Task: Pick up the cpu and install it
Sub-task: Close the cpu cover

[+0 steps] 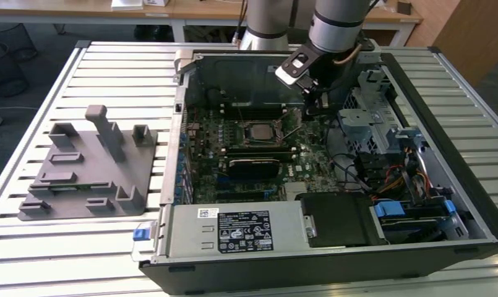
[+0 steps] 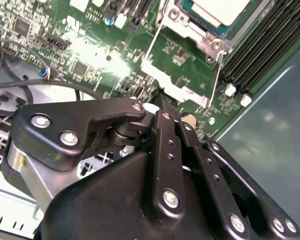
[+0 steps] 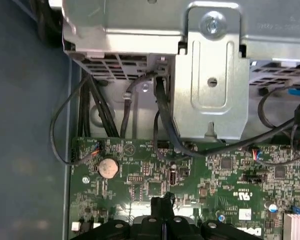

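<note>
The cpu point(image 1: 260, 131), a pale silver square, lies in its socket on the green motherboard inside the open computer case. In the second wrist view the cpu point(image 2: 217, 10) sits inside the metal socket frame point(image 2: 177, 80), with a thin lever point(image 2: 217, 75) beside it. My gripper point(image 1: 312, 114) hangs low over the board, toward the exterior view's right of the socket. Its black fingers are shut together with nothing between them in both wrist views point(image 2: 160, 100) point(image 3: 162, 202). The tips stand just short of the socket frame's edge; I cannot tell whether they touch it.
A grey box with a label point(image 1: 232, 230) fills the case's near side. A metal drive cage point(image 3: 205, 75) with black cables point(image 3: 162, 120) stands close to the gripper. A grey fixture with posts point(image 1: 92, 167) lies on the slatted table. Memory slots point(image 2: 260, 45) flank the socket.
</note>
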